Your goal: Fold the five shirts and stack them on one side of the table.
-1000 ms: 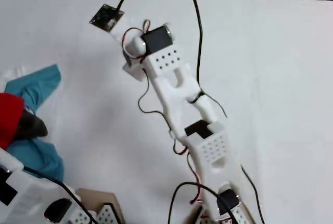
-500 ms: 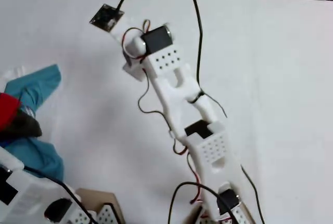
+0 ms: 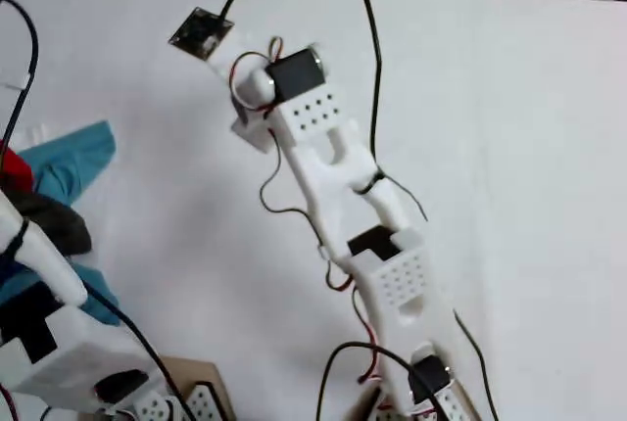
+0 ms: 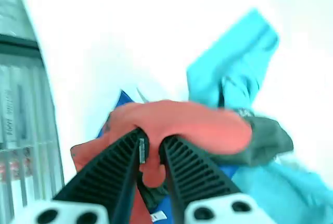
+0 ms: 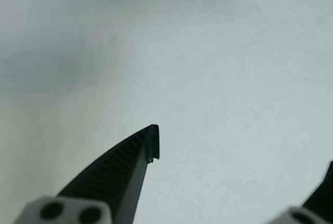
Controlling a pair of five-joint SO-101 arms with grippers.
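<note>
Over the white table (image 3: 509, 98), the left hand (image 4: 152, 148) pinches a red shirt (image 4: 197, 125) while the right hand (image 5: 242, 151) gapes empty.

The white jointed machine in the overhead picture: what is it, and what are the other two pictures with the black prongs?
Those are two small robot arms at a white table, seen by a fixed camera above: the right arm in the middle, the left arm at the corner. The other pictures come from a camera on each wrist. The left arm's fingers, black and ridged, are shut on a red shirt, at a heap with a teal shirt, a dark grey shirt and blue cloth. The right arm's fingers are open above the table, holding nothing.
</note>
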